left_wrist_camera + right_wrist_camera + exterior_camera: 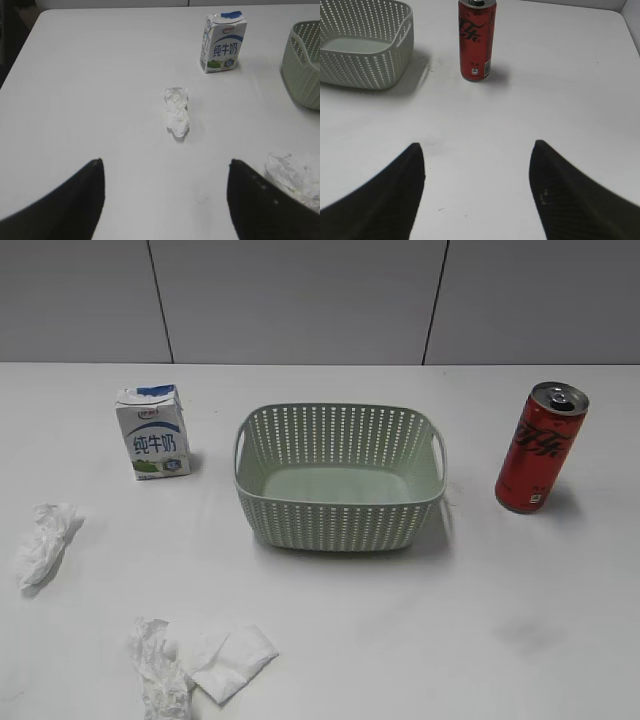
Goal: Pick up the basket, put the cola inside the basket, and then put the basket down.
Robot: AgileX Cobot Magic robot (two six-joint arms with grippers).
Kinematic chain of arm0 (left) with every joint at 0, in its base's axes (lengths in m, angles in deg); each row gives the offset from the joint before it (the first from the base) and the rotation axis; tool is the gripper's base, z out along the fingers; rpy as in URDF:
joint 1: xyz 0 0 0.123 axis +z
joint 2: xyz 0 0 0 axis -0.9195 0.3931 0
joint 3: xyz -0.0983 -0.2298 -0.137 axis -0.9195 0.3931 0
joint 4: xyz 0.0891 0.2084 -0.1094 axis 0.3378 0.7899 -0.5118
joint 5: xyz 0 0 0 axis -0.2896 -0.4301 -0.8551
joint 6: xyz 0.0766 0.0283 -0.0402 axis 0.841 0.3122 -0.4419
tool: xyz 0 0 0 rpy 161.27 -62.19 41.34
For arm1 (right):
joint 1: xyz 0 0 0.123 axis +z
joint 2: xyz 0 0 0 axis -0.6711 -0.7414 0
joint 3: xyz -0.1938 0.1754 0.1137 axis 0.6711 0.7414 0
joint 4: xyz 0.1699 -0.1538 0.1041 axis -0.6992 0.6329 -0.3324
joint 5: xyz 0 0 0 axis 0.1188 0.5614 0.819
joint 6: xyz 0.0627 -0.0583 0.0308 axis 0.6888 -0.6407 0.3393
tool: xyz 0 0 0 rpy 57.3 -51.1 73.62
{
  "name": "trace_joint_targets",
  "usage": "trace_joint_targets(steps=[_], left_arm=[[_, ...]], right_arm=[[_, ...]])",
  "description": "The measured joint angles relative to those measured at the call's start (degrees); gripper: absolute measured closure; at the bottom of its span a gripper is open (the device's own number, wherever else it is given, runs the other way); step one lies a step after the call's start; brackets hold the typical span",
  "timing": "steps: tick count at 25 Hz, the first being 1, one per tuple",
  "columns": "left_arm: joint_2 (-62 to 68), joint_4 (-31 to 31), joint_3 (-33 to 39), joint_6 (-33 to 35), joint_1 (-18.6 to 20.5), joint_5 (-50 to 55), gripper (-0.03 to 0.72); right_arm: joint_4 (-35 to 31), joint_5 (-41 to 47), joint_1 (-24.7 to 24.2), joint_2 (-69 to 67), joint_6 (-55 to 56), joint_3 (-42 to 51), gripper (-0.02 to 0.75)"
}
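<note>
Red cola upright beyond the open, empty right claw, basket far-left.

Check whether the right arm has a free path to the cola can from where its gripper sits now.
Probably yes. In the right wrist view the right gripper is open, and only bare table lies between it and the upright cola. The basket stands apart to the can's left, out of the way.

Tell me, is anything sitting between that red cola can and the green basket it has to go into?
Nothing visible does. The cola stands upright to the right of the basket, with only bare table between them. The milk carton and the crumpled tissues lie on the basket's other side, and the basket looks empty.
</note>
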Motion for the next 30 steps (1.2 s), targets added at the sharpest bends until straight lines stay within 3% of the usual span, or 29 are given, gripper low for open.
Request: trace_joint_targets(steps=[11,30], left_arm=[[3.7,0.0,-0.7,0.0,0.0,-0.5,0.115],[34.1,-0.7,-10.6,0.0,-1.1,-7.7,0.115]], right_arm=[[0.0,0.0,0.0,0.0,0.0,0.0,0.239],[0.0,0.0,0.0,0.0,0.0,0.0,0.239]])
